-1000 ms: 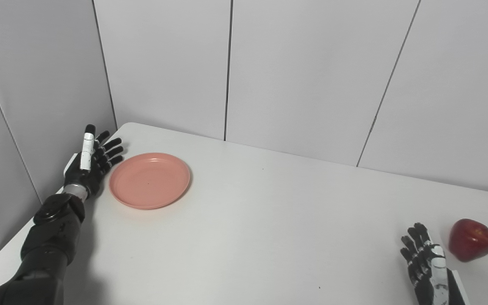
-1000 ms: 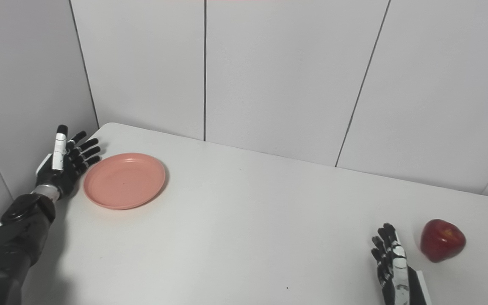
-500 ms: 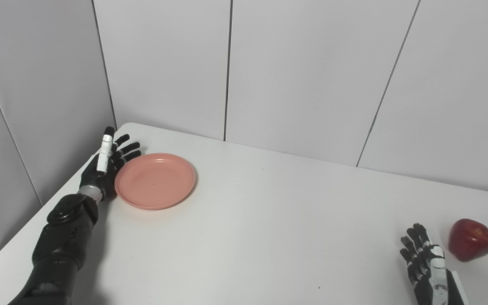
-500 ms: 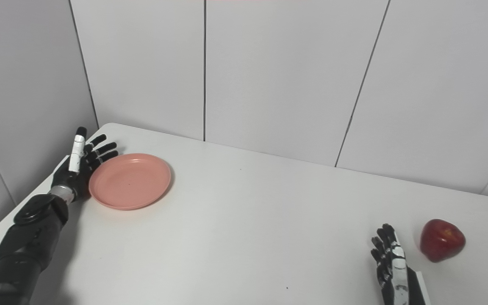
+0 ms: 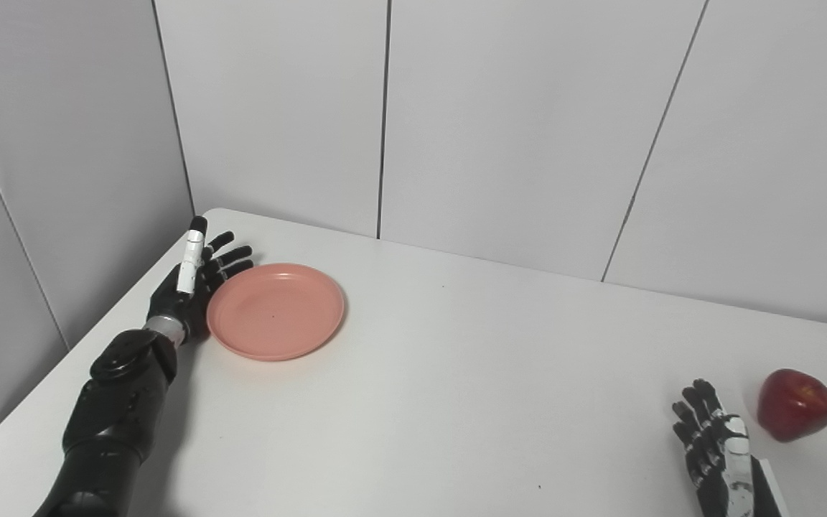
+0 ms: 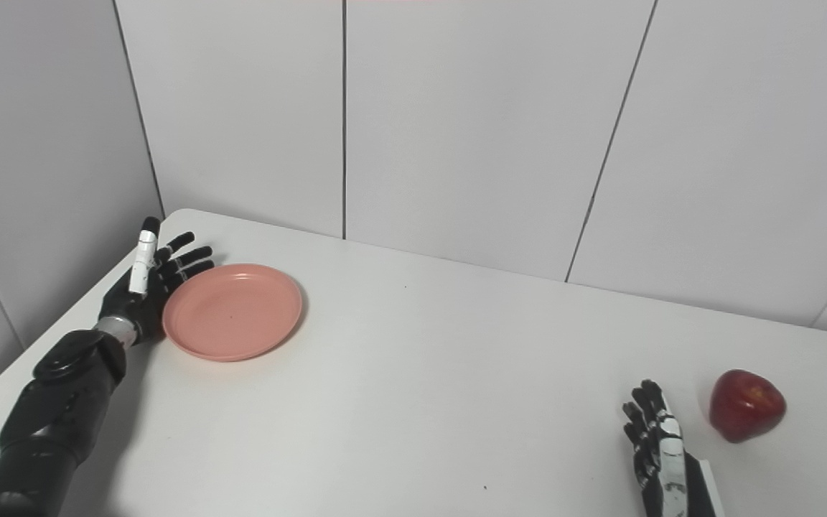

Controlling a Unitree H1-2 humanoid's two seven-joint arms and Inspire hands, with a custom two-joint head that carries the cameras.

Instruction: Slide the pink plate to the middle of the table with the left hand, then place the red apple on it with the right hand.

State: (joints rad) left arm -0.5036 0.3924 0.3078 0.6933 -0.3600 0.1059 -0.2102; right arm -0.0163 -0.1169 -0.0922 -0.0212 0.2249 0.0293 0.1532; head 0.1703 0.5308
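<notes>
Both hands' fingers spread, empty: left hand (image 5: pixel 187 291) against pink plate (image 5: pixel 275 311), right hand (image 5: pixel 715 452) beside red apple (image 5: pixel 795 404).

Right hand (image 5: pixel 716 459) cut off at bottom edge, wrist and arm out of frame. Left arm (image 5: pixel 108 416) cropped at bottom-left. Table (image 5: pixel 456 373) near edge and right end cut off. Left hand (image 5: pixel 191 287) palm beside pink plate (image 5: pixel 276 310) rim; contact unclear.

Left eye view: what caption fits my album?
Left hand pressed open against pink plate; right hand open beside red apple.
</notes>
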